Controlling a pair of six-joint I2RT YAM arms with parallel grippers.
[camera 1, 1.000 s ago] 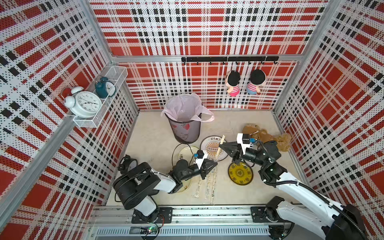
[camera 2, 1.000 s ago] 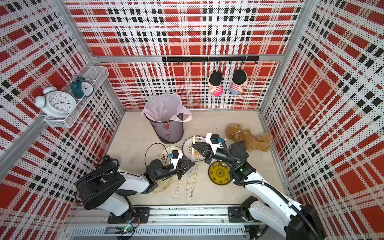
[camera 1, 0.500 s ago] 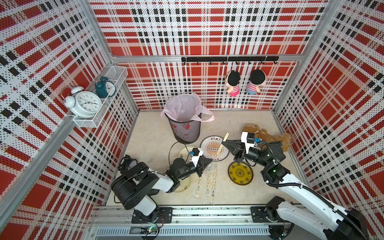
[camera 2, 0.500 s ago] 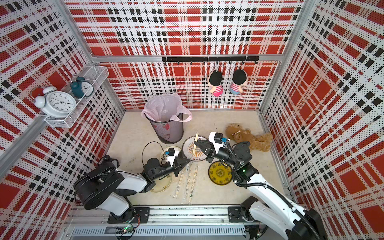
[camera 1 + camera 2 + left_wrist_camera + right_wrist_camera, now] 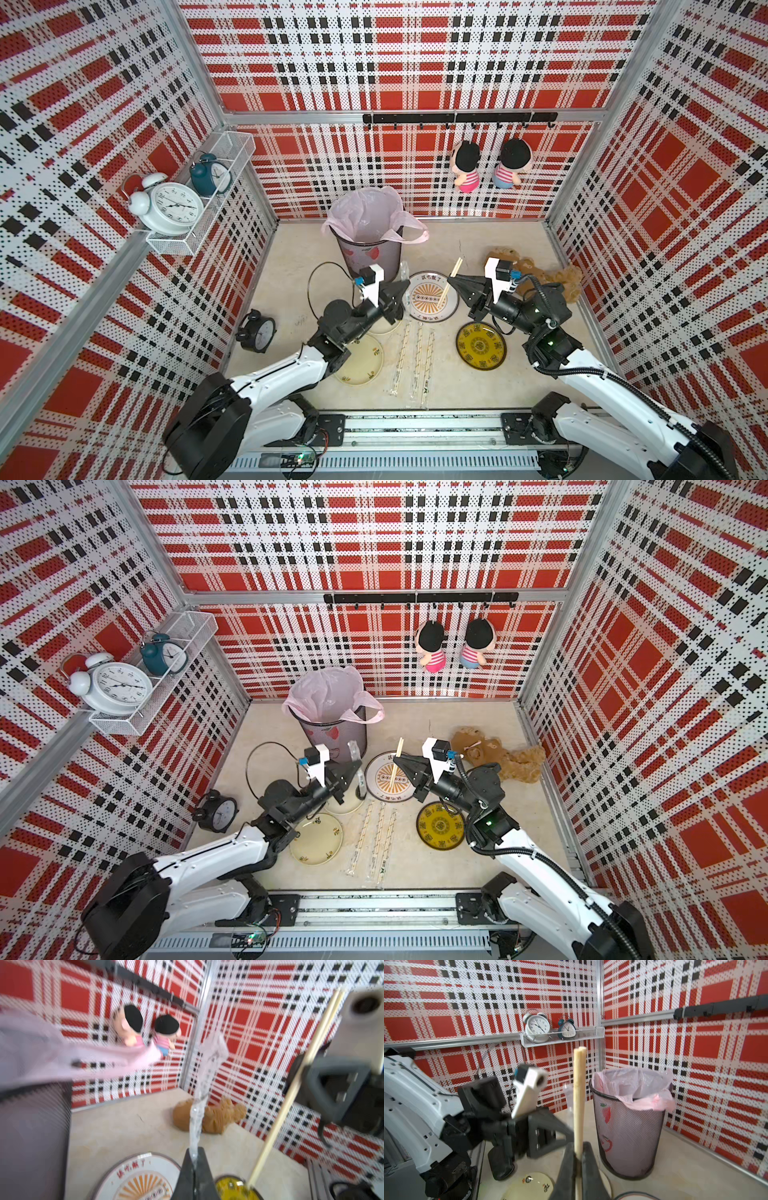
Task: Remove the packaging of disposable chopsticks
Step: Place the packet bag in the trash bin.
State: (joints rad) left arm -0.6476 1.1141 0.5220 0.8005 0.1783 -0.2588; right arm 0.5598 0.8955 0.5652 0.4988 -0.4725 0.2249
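My left gripper [image 5: 404, 287] [image 5: 357, 767] [image 5: 194, 1150] is shut on one packaging sleeve [image 5: 205, 1080] [image 5: 356, 762], clear and crumpled, which stands up from the jaws with no sticks in it, beside the bin [image 5: 368, 253]. My right gripper [image 5: 451, 279] [image 5: 395, 761] [image 5: 578, 1145] is shut on a bare pair of disposable chopsticks [image 5: 579, 1095] [image 5: 452, 275] [image 5: 291, 1093], held over the white and orange plate [image 5: 432, 309]. Sleeve and sticks are apart. Three more wrapped pairs [image 5: 415, 357] [image 5: 376, 837] lie side by side on the table in front.
The mesh bin has a pink liner [image 5: 365, 212]. A yellow plate [image 5: 481, 345] lies front right and a cream plate [image 5: 359, 365] front left, with another cream plate [image 5: 380, 331] under my left wrist. A brown teddy bear [image 5: 548, 276] lies right, a black alarm clock [image 5: 257, 332] left.
My left gripper has moved back toward the bin with the sleeve in it, away from the chopsticks. The right gripper has shifted only slightly with the sticks.
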